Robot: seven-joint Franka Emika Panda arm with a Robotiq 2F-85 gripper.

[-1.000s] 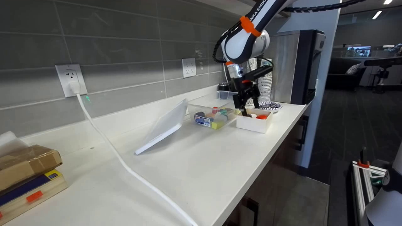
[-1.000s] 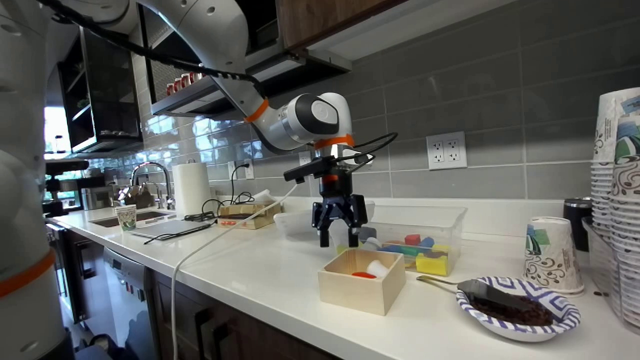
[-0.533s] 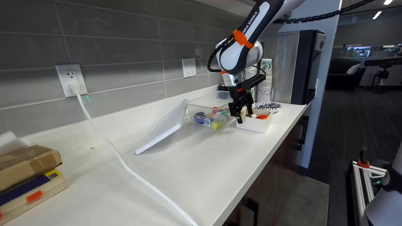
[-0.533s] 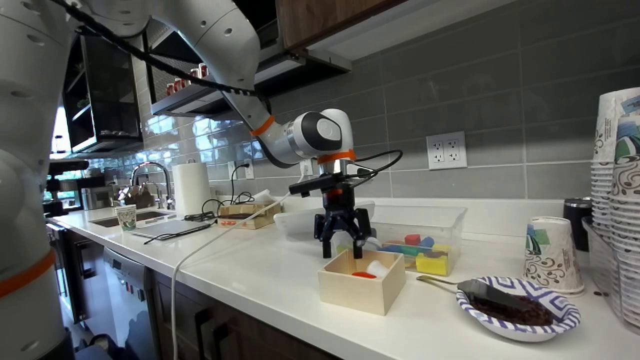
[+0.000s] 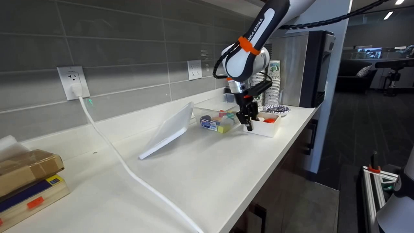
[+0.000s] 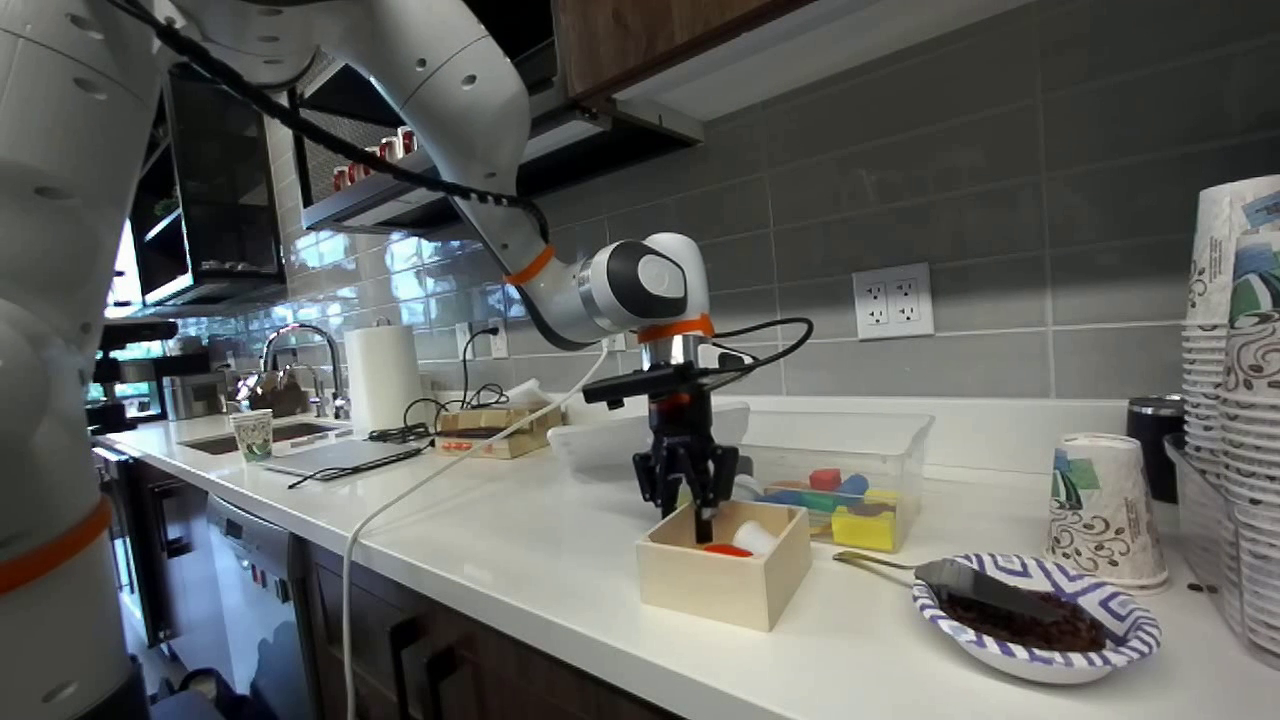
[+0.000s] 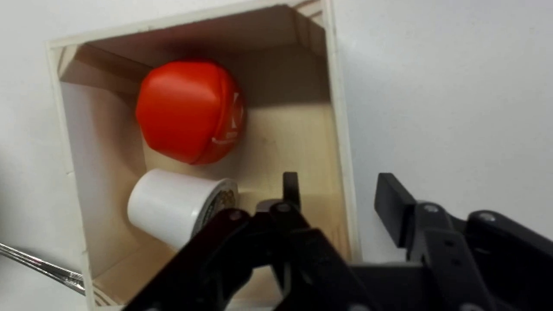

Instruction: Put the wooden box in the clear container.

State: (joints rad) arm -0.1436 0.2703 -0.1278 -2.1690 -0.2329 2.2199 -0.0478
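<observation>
The wooden box (image 6: 700, 590) stands upright on the counter, with pale walls and an open top. Inside it lie a red ball (image 7: 185, 112) and a small white cup (image 7: 168, 203). My gripper (image 7: 339, 190) straddles one side wall: one finger (image 7: 291, 188) is inside the box, the other finger (image 7: 391, 211) outside. Gaps show on both sides of that wall, so the partly narrowed jaws are not pressed on it. Behind the box, the clear container (image 6: 912, 490) holds several coloured blocks; in an exterior view its label (image 5: 208, 125) faces out.
A white lid (image 5: 171, 129) leans beside the container. A patterned bowl (image 6: 1130, 645) with a knife, a paper cup (image 6: 1105, 510) and cup stacks (image 6: 1250, 400) stand on the box's other side. A white cable (image 5: 139, 178) crosses the counter.
My gripper has come down from above the box, shifting sideways to its side wall, and its fingers have drawn closer together. The box and the container have stayed in place.
</observation>
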